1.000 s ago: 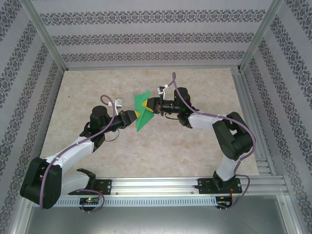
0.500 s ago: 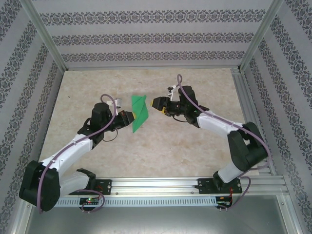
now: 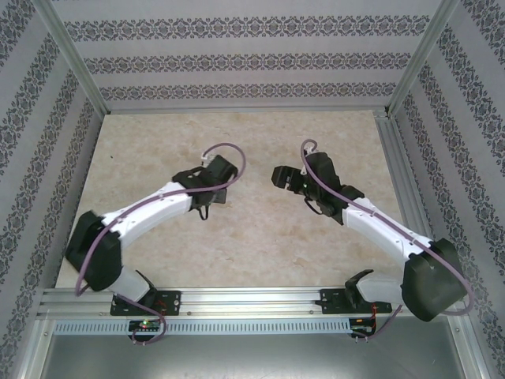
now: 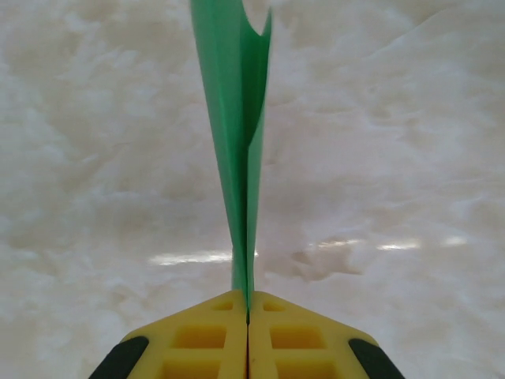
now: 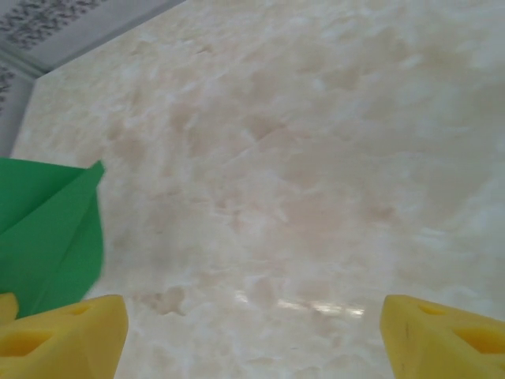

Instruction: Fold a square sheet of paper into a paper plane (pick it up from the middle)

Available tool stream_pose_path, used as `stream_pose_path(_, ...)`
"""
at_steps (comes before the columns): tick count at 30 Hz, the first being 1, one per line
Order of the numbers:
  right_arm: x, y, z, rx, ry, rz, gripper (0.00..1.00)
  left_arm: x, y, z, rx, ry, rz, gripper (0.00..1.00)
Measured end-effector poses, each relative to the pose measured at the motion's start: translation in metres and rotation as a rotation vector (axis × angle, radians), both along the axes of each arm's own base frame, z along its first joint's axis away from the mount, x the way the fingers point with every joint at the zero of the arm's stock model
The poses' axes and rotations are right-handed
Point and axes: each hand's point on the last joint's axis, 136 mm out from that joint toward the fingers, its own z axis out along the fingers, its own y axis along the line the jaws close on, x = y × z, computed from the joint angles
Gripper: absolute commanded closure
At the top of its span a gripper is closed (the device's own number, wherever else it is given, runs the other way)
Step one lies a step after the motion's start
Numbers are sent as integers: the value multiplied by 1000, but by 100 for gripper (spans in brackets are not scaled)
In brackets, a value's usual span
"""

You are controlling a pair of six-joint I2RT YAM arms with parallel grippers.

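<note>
The left arm (image 3: 150, 209) and right arm (image 3: 371, 221) both stretch toward the middle of the bench (image 3: 260, 245). The left hand (image 4: 248, 320) pinches the green paper (image 4: 237, 142), pads pressed together; the right hand (image 5: 252, 335) has its fingers spread wide apart.

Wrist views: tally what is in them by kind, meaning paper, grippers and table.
Green paper: 1, folded
Grippers: 2, left gripper shut on it, right gripper open
Table: 1
Total: 4
</note>
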Motion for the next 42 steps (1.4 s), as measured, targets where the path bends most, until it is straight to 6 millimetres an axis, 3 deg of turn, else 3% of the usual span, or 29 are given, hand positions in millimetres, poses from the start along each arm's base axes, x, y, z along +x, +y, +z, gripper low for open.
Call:
stream_pose_path(5, -4, -36, 0, -34, -36, -119, 15, 9, -11, -24, 208, 27, -6, 90)
stream_pose_path(13, -14, -78, -9, -47, -45, -244, 16, 10, -61, -73, 256, 105, -68, 78)
stream_pose_path(20, -21, -86, -8, -52, -41, -255, 16, 3, -81, -86, 168, 171, -92, 63)
stream_pose_path(24, -27, -84, -14, -69, -12, -224, 18, 1, -102, -88, 60, 195, -127, 43)
stream_pose_path(27, -32, -81, -22, -83, 20, -190, 21, -1, -115, -76, -56, 187, -148, 33)
stream_pose_path(30, -35, -71, -34, -101, 65, -149, 23, -1, -118, -54, -178, 161, -160, 26)
stream_pose_path(34, -39, -35, -43, -147, 102, -40, 30, 6, -100, -31, -331, 119, -127, 22)
stream_pose_path(37, -38, 4, -41, -178, 106, 52, 39, 9, -70, -34, -418, 119, -58, 19)
stream_pose_path(42, -30, 76, -38, -222, 103, 180, 53, 1, -13, -58, -507, 149, 90, 13)
